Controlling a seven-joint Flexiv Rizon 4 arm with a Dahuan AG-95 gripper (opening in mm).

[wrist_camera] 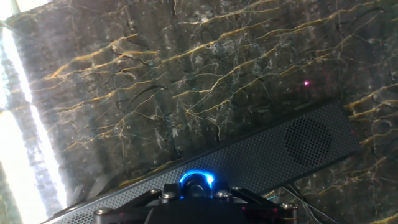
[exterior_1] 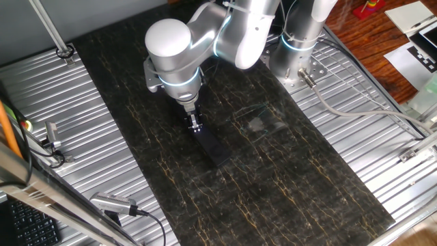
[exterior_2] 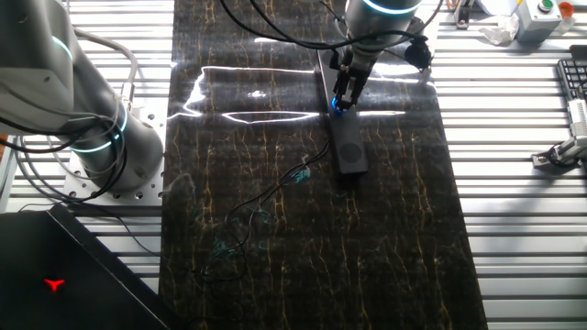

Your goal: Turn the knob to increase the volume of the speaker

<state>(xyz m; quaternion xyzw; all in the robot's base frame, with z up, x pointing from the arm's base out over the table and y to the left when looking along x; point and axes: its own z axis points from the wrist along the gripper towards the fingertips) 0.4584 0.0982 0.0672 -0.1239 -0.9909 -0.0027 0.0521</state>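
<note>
Our gripper (wrist_camera: pixel 198 194) sits at the knob (wrist_camera: pixel 197 182), bottom centre; jaw state unclear. Small, rigid, probably slick: pinch its rim. The speaker (wrist_camera: pixel 267 155) looks light and may slide.

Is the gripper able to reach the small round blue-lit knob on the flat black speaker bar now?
Probably yes. The gripper hangs right at the small round knob with its blue ring, on the flat black speaker bar, and nothing lies between. Whether the fingers already touch it is unclear.

table (exterior_2: pixel 275 275): dark gold-veined marble top | on it: speaker (exterior_2: pixel 349 147), thin cable (exterior_2: pixel 266 197)
</note>
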